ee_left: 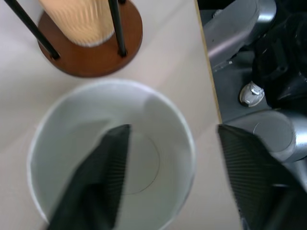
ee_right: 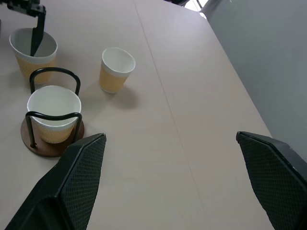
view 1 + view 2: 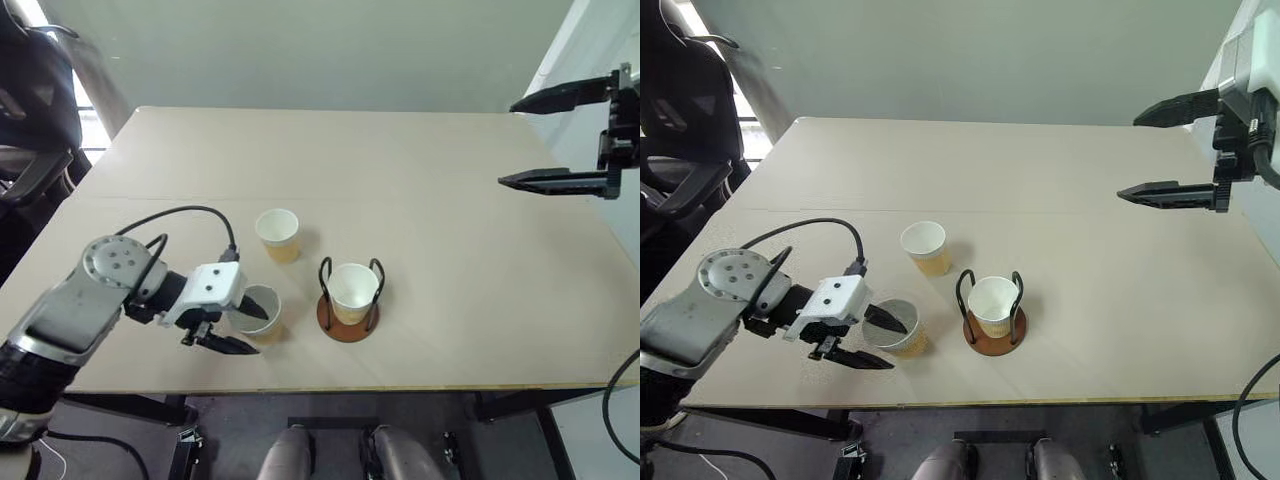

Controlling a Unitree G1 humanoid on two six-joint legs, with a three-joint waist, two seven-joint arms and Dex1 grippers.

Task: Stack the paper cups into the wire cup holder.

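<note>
Three tan ribbed cups with white insides stood upright on the table (image 3: 450, 200). One cup (image 3: 352, 290) sat in the wire holder (image 3: 348, 322), a brown disc with black loops. A second cup (image 3: 277, 235) stood free behind it. The left hand (image 3: 240, 325) straddled the rim of the third cup (image 3: 262, 310), one finger inside, one outside, not yet clamped. The right hand (image 3: 525, 140) hovered high, fingers wide, empty.
</note>
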